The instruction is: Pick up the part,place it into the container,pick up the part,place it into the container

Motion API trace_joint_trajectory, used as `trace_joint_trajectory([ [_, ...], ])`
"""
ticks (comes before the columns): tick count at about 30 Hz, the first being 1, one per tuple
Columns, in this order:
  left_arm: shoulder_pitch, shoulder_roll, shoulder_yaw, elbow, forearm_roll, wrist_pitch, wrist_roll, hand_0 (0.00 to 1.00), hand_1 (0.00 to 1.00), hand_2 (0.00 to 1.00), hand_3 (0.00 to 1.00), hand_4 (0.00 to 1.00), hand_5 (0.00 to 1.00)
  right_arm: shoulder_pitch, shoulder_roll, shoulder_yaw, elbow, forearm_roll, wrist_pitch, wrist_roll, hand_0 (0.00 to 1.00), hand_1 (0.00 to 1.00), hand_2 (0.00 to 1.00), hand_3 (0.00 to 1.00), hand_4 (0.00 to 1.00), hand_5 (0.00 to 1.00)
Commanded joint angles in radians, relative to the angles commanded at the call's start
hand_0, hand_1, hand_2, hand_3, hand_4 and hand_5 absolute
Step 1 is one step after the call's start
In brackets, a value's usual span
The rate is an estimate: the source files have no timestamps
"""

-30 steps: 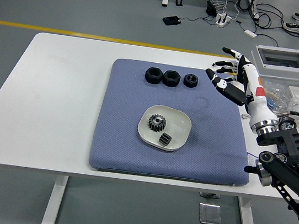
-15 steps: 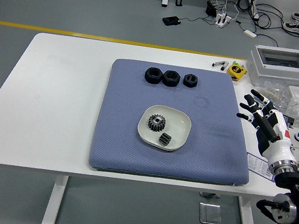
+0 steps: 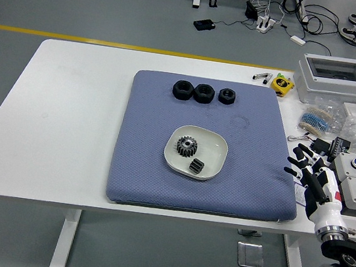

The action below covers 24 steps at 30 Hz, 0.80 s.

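A toothed grey gear (image 3: 187, 147) lies in the white dish (image 3: 218, 147).

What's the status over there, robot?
Right hand open, empty, off the mat's right edge. Gear and small part in dish. Three nuts remain. Nothing blocking.

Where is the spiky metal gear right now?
In the head view, the gear sits inside the white dish in the middle of the blue mat, beside a small black part.

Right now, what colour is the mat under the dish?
The mat is blue-grey with a fine dotted texture; the dish on it is white. Best seen in the head view.
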Motion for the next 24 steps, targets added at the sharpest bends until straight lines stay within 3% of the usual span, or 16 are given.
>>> trace_joint_trajectory([
  [7,0.004,0.002,-0.013,0.000,0.024,0.000,0.006,0.616,0.588,0.658,0.594,0.575,0.591,-0.024,0.023,0.021,-0.014,0.001,0.006,0.011,0.637,0.701,0.771,0.731,0.932,0.529],
  [10,0.004,0.002,-0.008,0.000,0.017,-0.001,0.004,0.616,0.588,0.658,0.594,0.575,0.591,-0.026,0.031,0.024,-0.019,-0.002,0.011,0.013,0.637,0.701,0.771,0.731,0.932,0.529],
  [11,0.004,0.002,-0.007,0.000,0.016,-0.001,0.004,0.616,0.588,0.657,0.594,0.574,0.590,-0.026,0.034,0.026,-0.020,-0.003,0.012,0.013,0.635,0.703,0.779,0.739,0.946,0.574],
  [24,-0.007,0.003,0.015,0.001,-0.020,-0.003,-0.007,0.616,0.588,0.654,0.594,0.573,0.588,-0.016,0.046,0.037,-0.028,-0.002,0.016,0.019,0.638,0.701,0.778,0.733,0.949,0.584],
])
